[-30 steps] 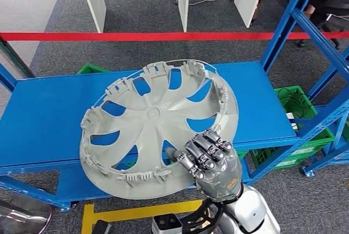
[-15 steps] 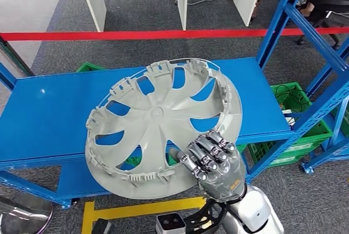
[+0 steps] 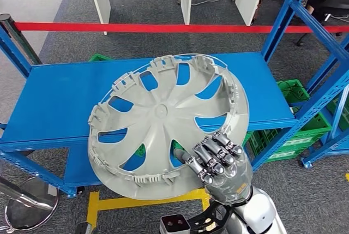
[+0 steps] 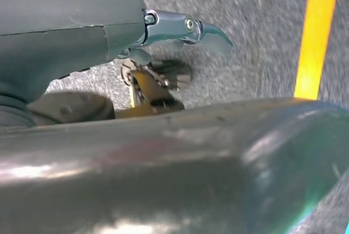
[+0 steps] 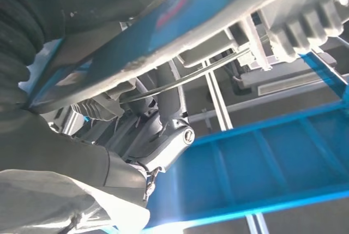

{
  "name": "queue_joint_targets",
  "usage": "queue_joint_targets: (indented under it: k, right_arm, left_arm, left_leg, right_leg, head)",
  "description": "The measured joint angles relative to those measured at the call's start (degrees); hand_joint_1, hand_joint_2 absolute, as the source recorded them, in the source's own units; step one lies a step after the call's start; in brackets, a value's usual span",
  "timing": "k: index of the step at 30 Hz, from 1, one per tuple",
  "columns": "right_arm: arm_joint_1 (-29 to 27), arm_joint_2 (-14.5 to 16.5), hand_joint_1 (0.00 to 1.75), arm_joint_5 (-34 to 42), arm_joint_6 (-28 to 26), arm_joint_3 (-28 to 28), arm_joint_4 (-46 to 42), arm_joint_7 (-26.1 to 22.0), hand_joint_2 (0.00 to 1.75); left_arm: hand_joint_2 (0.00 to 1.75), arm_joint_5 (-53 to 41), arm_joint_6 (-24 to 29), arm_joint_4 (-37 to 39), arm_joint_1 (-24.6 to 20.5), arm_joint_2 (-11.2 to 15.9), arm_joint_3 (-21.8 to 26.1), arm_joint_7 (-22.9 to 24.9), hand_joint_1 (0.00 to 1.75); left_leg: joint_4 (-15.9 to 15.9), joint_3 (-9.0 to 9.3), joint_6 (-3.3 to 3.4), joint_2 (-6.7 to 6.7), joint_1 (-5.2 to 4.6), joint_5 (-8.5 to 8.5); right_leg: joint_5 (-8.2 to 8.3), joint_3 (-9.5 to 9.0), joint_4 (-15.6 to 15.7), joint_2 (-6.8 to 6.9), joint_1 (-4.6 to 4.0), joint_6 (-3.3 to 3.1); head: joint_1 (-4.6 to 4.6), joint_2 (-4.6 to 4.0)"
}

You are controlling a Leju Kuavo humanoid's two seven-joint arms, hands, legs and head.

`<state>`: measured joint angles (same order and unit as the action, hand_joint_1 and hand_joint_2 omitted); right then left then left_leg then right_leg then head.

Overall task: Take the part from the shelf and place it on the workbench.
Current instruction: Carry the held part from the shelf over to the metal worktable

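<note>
Head view: the right hand (image 3: pixel 220 168) comes in from below and grips the near right rim of the grey wheel cover (image 3: pixel 164 122).
Right fingers: the dark fingers (image 3: pixel 214 155) curl over the top of the rim, with the thumb reaching in at one of the openings between spokes; the hand holds the cover.
Wheel cover: held inner side up, tilted, its ribbed clips showing along the edge; from the fingers it spreads away to the far left.
Blue shelf (image 3: pixel 53 108): lies beyond and beneath the cover; the cover's near edge juts out past the shelf's front edge toward the fingers. Whether the far edge touches the shelf cannot be told.
Right wrist view: the cover's rim (image 5: pixel 288 27) runs close over the thumb (image 5: pixel 164 136), blue shelf surface behind it.
Left hand (image 4: pixel 181 32): in the left wrist view it hangs over grey floor with yellow tape (image 4: pixel 317 32); one light fingertip sticks out with nothing in it, but how far the fingers are spread cannot be told.
Beyond the fingers: red barrier strap above the floor, green crate (image 3: pixel 296 136) to the right under the shelf frame.
</note>
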<state>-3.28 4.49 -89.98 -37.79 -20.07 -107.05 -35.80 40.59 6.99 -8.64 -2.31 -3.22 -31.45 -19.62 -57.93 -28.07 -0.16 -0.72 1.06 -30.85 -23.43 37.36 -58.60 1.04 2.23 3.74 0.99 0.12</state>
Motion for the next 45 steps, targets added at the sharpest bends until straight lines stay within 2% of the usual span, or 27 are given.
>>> queue_joint_targets:
  k: [2,4,5,7,9,11,13,15,16,19,20,21,22,24,25,27,28,30,32,34,35,36,38,40,42,43,45]
  right_arm:
    - [-0.4,0.1,1.75,0.0,0.0,0.5,-0.3,-0.2,1.75]
    - [-0.7,0.1,1.75,0.0,0.0,0.9,-0.5,-0.2,1.75]
    - [-0.8,0.1,1.75,0.0,0.0,1.0,-0.5,-0.3,1.75]
    - [-1.0,0.1,1.75,0.0,0.0,1.3,-0.6,-0.3,1.75]
    - [-1.0,0.3,1.75,0.0,0.0,1.6,-0.8,-0.4,1.75]
    - [-1.1,0.6,1.75,0.0,0.0,1.8,-1.1,-0.7,1.75]
    - [-1.3,0.9,1.75,0.0,0.0,2.0,-1.6,-0.9,1.75]
    - [-1.6,1.2,1.75,0.0,0.0,2.2,-1.9,-1.0,1.75]
    - [-1.7,1.4,1.75,0.0,0.0,2.3,-2.0,-1.0,1.75]
    - [-2.2,1.8,1.75,0.0,0.0,2.8,-2.2,-1.0,1.75]
    - [-2.4,1.9,1.75,0.0,0.0,3.0,-2.2,-1.0,1.75]
    - [-2.6,1.9,1.75,0.0,0.0,3.1,-2.2,-1.0,1.75]
    - [-2.8,2.0,1.75,0.0,0.0,3.2,-2.2,-1.0,1.75]
    - [-3.0,2.0,1.75,0.0,0.0,3.5,-2.2,-1.0,1.75]
    - [-3.1,2.0,1.75,0.0,0.0,3.6,-2.2,-0.9,1.75]
    - [-3.3,2.0,1.75,0.0,0.0,3.8,-2.3,-0.7,1.75]
    - [-3.4,2.0,1.75,0.0,0.0,3.9,-2.3,-0.6,1.75]
    - [-3.7,2.0,1.75,0.0,0.0,4.1,-2.3,-0.6,1.75]
    - [-3.9,2.0,1.75,0.0,0.0,4.4,-2.3,-0.8,1.75]
    - [-4.1,2.0,1.75,0.0,0.0,4.8,-2.3,-1.2,1.75]
    - [-4.1,2.0,1.75,0.0,0.0,5.0,-2.3,-1.4,1.75]
    - [-4.2,2.0,1.75,0.0,0.0,5.2,-2.3,-1.5,1.75]
    - [-4.3,2.1,1.75,0.0,0.0,5.6,-2.3,-1.7,1.75]
    - [-4.3,2.3,1.75,0.0,0.0,6.0,-2.2,-1.8,1.75]
    - [-4.3,2.6,1.75,0.0,0.0,6.1,-2.2,-1.9,1.75]
    - [-4.3,2.8,1.75,0.0,0.0,6.1,-2.2,-1.9,1.75]
    - [-4.3,2.9,1.75,0.0,0.0,6.3,-2.2,-1.9,1.75]
  left_arm:
    - [0.0,0.2,0.0,0.0,0.0,0.1,0.8,0.1,0.0]
    - [0.0,0.2,-0.1,0.0,0.0,0.1,1.4,0.1,0.0]
    - [0.0,0.2,-0.2,0.0,0.0,0.1,1.6,0.2,0.0]
    - [0.0,0.3,-0.2,0.0,0.0,0.1,1.8,0.3,0.0]
    - [0.0,0.5,-0.2,0.0,0.0,0.1,2.1,0.4,0.0]
    - [0.0,0.8,-0.3,0.0,0.0,-0.1,2.5,0.4,0.0]
    - [0.0,0.9,-0.4,0.0,0.0,-0.1,2.8,0.6,0.0]
    - [0.0,1.1,-0.4,0.0,0.1,0.1,3.0,0.8,0.0]
    - [0.0,1.1,-0.3,0.1,0.1,0.2,3.1,0.9,0.0]
    - [0.0,1.3,-0.3,0.1,0.1,0.4,3.2,1.3,0.0]
    - [0.0,1.3,-0.3,0.1,0.1,0.5,3.2,1.4,0.0]
    - [0.0,1.3,-0.3,0.1,0.0,0.6,3.2,1.5,0.0]
    - [0.0,1.3,-0.3,0.1,0.0,0.7,3.2,1.6,0.0]
    - [0.0,1.3,-0.3,0.1,-0.1,0.8,3.2,1.6,0.0]
    - [0.0,1.2,-0.3,0.1,-0.2,0.9,3.2,1.7,0.0]
    - [0.0,1.1,-0.2,0.1,-0.5,1.0,3.2,1.8,0.0]
    - [0.0,1.1,-0.1,0.1,-0.6,1.0,3.2,1.9,0.0]
    - [0.0,1.1,-0.1,0.1,-0.5,1.2,3.2,2.1,0.0]
    - [0.0,1.1,0.0,0.1,-0.5,1.4,3.2,2.4,0.0]
    - [0.0,1.1,0.0,0.1,-0.6,1.5,3.2,2.6,0.0]
    - [0.0,1.1,0.0,0.1,-0.6,1.6,3.2,2.6,0.0]
    - [0.0,1.1,0.0,0.1,-0.6,1.6,3.2,2.7,0.0]
    - [0.0,1.1,0.0,0.1,-0.6,1.7,3.2,2.8,0.0]
    - [0.0,1.1,0.0,0.1,-0.7,1.8,3.2,2.8,0.0]
    - [0.0,1.1,-0.1,0.1,-0.7,1.8,3.2,2.8,0.0]
    - [0.0,1.1,-0.1,0.1,-0.7,1.8,3.2,2.8,0.0]
    - [0.0,1.1,-0.1,0.1,-0.6,1.9,3.2,2.8,0.0]
  left_leg:
    - [0.1,-1.32,1.38,0.18,-0.14,1.16]
    - [0.0,-2.88,2.15,0.25,-0.63,2.37]
    - [0.0,-3.69,2.36,0.26,-0.93,2.97]
    - [-0.1,-5.21,2.69,0.28,-1.64,4.1]
    - [-0.1,-6.28,2.93,0.23,-2.22,5.11]
    - [-0.2,-6.93,2.82,0.17,-2.59,6.03]
    - [-0.1,-7.45,2.34,0.2,-2.52,7.09]
    - [-0.1,-7.96,1.74,0.2,-2.46,7.37]
    - [-0.8,-8.38,1.36,0.18,-2.44,6.2]
    - [-8.9,-10.39,-0.13,0.24,-1.62,-1.49]
    - [-12.4,-10.84,-0.62,0.26,-1.2,-3.11]
    - [-14.9,-10.82,-1.09,0.27,-0.81,-3.34]
    - [-15.7,-10.11,-1.53,0.27,-0.45,-2.25]
    - [-11.7,-6.21,-2.33,0.29,0.24,0.98]
    - [-7.8,-3.47,-2.6,0.28,0.35,1.21]
    - [-1.4,0.31,-2.0,0.17,0.28,-0.26]
    - [-0.2,0.76,-1.36,0.11,0.03,-0.95]
    - [0.0,-0.12,0.05,0.2,-0.08,-0.36]
    - [0.0,-1.35,1.25,0.45,-0.1,0.89]
    - [0.0,-3.01,1.98,0.56,-0.3,2.31]
    - [-0.1,-3.99,2.16,0.57,-0.49,3.07]
    - [-0.1,-5.02,2.25,0.58,-0.71,3.84]
    - [-0.2,-6.99,2.33,0.6,-1.19,5.33]
    - [-0.2,-8.35,2.28,0.56,-1.58,6.64]
    - [-0.2,-9.1,2.02,0.5,-1.8,7.91]
    - [-0.1,-9.34,1.77,0.5,-1.76,8.56]
    - [0.3,-9.76,1.14,0.46,-1.63,9.66]
  right_leg:
    - [-4.3,1.46,-3.5,-0.23,0.02,0.14]
    - [-9.91,3.33,-10.8,-0.52,-0.38,-0.1]
    - [-11.2,3.77,-14.2,-0.64,-0.66,-0.33]
    - [-9.95,2.3,-16.0,-0.77,-1.31,-1.22]
    - [-7.24,-2.9,-10.1,-0.98,-2.3,-2.97]
    - [-7.36,-8.93,-1.7,-1.06,-3.16,-4.65]
    - [-8.11,-11.39,2.5,-1.02,-3.58,-5.1]
    - [-7.07,-10.81,3.6,-0.83,-3.34,-4.88]
    - [-6.38,-10.39,4.0,-0.68,-3.07,-4.93]
    - [-4.5,-8.39,4.0,-0.32,-2.51,-4.99]
    - [-3.94,-7.48,3.7,-0.21,-2.4,-4.84]
    - [-3.42,-6.53,3.4,-0.11,-2.26,-4.65]
    - [-2.96,-5.51,3.0,-0.02,-2.06,-4.39]
    - [-2.22,-3.4,1.8,0.05,-1.59,-3.69]
    - [-1.92,-2.4,1.1,0.04,-1.44,-3.28]
    - [-1.19,-1.04,0.0,0.07,-1.37,-2.39]
    - [-0.69,-0.7,-0.1,0.08,-1.38,-1.95]
    - [-0.11,-0.34,0.0,0.0,-1.22,-1.18]
    - [-3.34,0.6,-2.0,-0.26,-1.06,-0.7]
    - [-9.47,2.21,-8.2,-0.57,-1.06,-0.52]
    - [-11.61,2.84,-11.9,-0.7,-1.11,-0.53]
    - [-12.31,2.91,-14.7,-0.77,-1.17,-0.62]
    - [-10.17,0.52,-15.1,-0.82,-1.46,-1.25]
    - [-7.9,-5.49,-8.2,-0.93,-2.11,-2.56]
    - [-8.78,-11.65,0.5,-0.99,-2.73,-3.54]
    - [-9.44,-13.09,3.0,-1.0,-2.97,-3.72]
    - [-8.9,-12.8,4.5,-0.89,-3.01,-3.76]
  head:
    - [0.2,-0.01]
    - [0.4,-0.01]
    - [0.45,-0.01]
    - [0.44,0.0]
    - [0.41,0.01]
    - [0.36,0.0]
    - [0.36,-0.01]
    - [0.43,0.0]
    - [0.42,-0.01]
    - [0.2,0.0]
    - [0.16,0.0]
    - [0.18,-0.01]
    - [0.18,-0.01]
    - [0.17,-0.01]
    - [0.12,-0.01]
    - [0.08,-0.01]
    - [0.08,-0.01]
    - [0.1,-0.01]
    - [0.22,-0.01]
    - [0.46,-0.01]
    - [0.53,0.0]
    - [0.58,0.0]
    - [0.58,0.0]
    - [0.54,0.01]
    - [0.51,0.01]
    - [0.51,0.01]
    - [0.54,0.01]
